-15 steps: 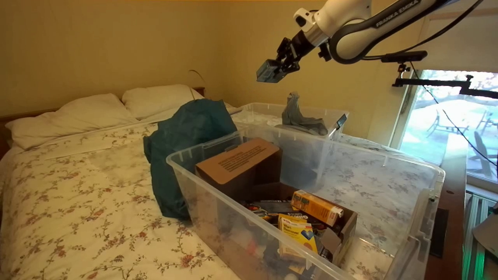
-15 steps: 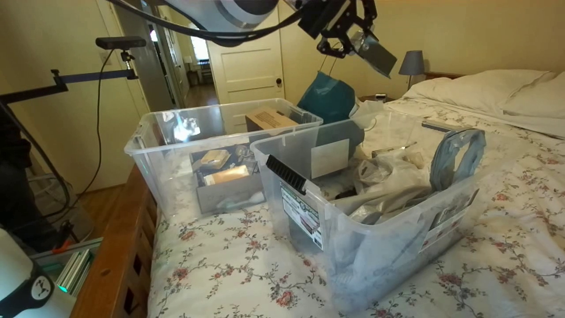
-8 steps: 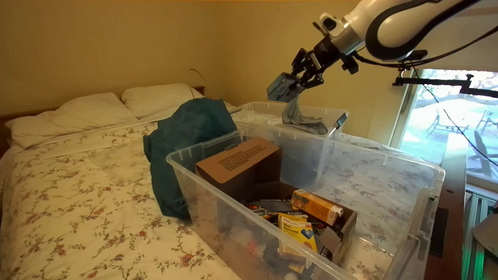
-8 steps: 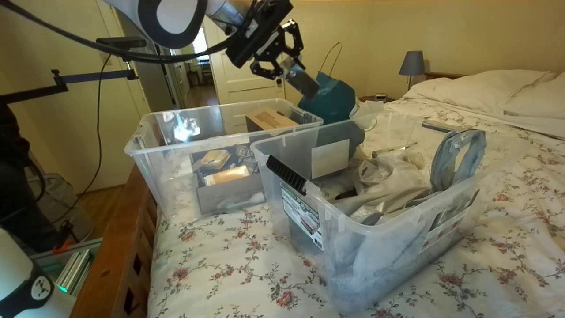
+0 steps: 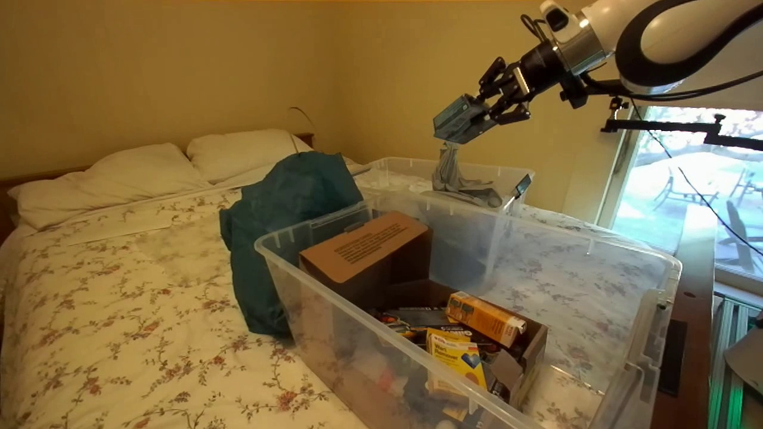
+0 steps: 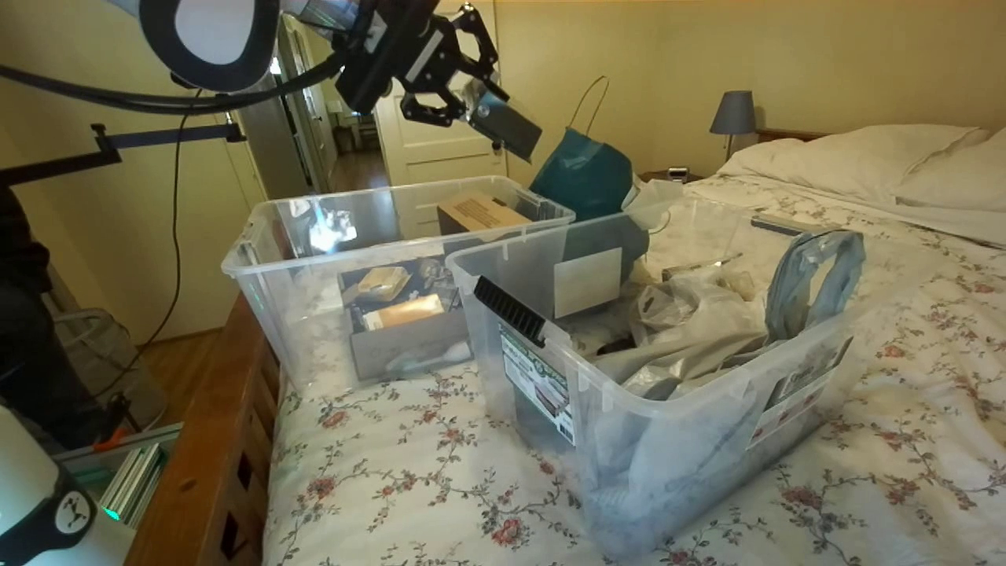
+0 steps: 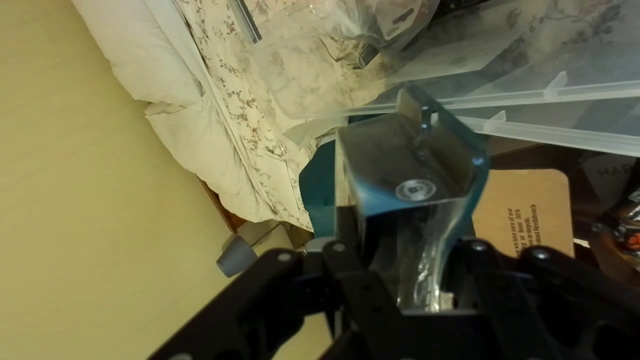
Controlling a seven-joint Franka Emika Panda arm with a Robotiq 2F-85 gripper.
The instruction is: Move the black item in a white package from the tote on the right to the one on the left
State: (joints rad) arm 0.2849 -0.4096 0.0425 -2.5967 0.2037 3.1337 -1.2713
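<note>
Low at the left in an exterior view sits part of the white robot body, and beside it runs the wooden bed rail. Next, on the flowered bedspread, stands the left tote, see-through, with an open brown carton inside; a yellow packet and, to its right, an orange box lie in that tote. Above, the gripper points down at a slant, its black fingers pinching a grey-blue package from both sides. Held tilted in the air, the package is higher than the rims of both totes and apart from them; over which of them it hangs I cannot tell. The wrist view shows a round white mark on one face and a clear plastic part nearer the fingers. Beyond and a little farther right is a teal bag, its thin handle raised. Then comes the right tote, just beside the left one, with a black latch on its near end, crumpled pale plastic bags inside and a looped grey bag rising above its wall. At far right lie white pillows.
</note>
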